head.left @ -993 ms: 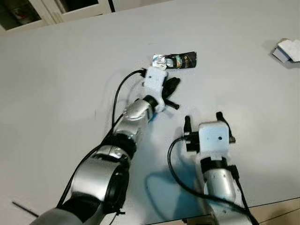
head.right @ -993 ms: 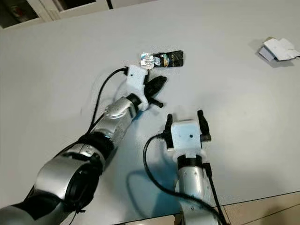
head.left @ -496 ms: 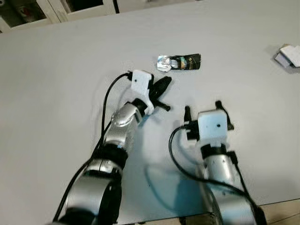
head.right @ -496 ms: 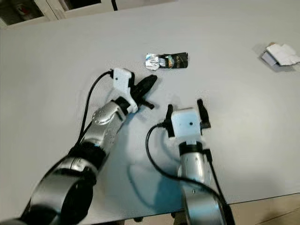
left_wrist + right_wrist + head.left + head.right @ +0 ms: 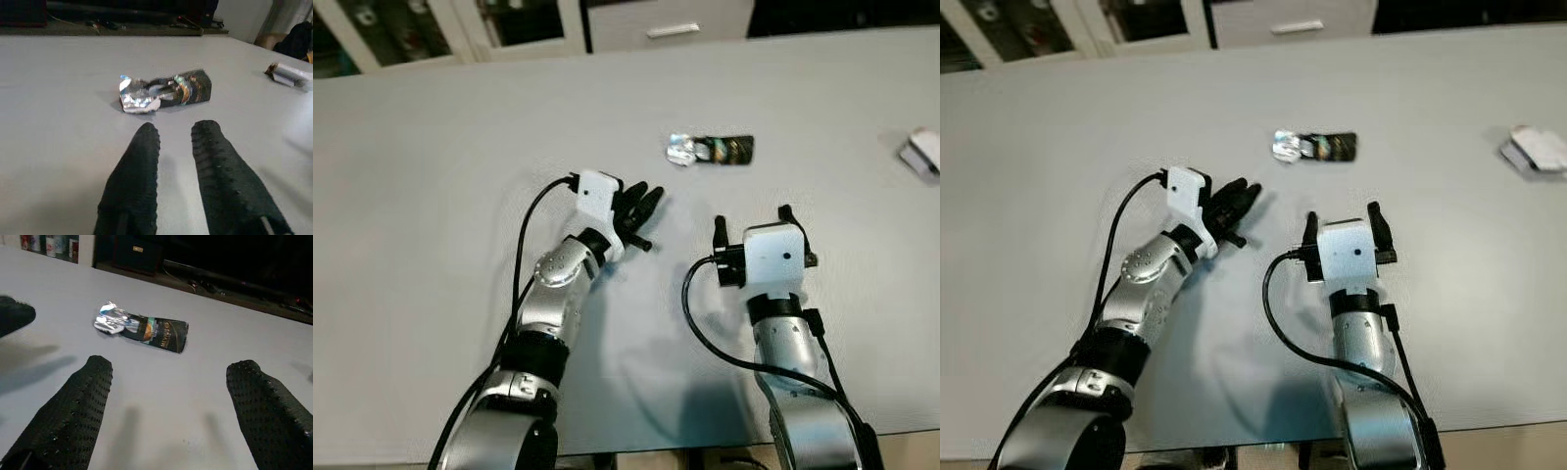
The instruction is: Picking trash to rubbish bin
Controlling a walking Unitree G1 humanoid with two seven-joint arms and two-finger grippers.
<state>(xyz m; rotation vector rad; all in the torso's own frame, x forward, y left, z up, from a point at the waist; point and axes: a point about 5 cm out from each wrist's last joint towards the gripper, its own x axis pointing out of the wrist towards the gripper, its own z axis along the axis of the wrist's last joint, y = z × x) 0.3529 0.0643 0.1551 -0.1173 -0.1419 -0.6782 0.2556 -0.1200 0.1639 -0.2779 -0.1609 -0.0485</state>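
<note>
A crumpled foil wrapper (image 5: 710,149) with a dark printed end lies on the grey table (image 5: 431,196), beyond both grippers. My left gripper (image 5: 644,211) hovers short of it and to its left, pointing at it; in the left wrist view the wrapper (image 5: 164,90) lies just past the black fingertips (image 5: 148,134), which stand a narrow gap apart with nothing between them. My right gripper (image 5: 753,217) sits nearer the table's front, wide open and empty, with the wrapper (image 5: 142,328) ahead of it.
A white folded scrap (image 5: 925,152) lies at the table's right edge. Cabinets and a drawer (image 5: 661,24) stand beyond the far edge. The table's front edge (image 5: 636,452) runs just under my arms.
The head camera has tilted, showing more of the far cabinets. My left gripper has drawn back from the wrapper and its fingers have opened a little. The right gripper holds its place.
</note>
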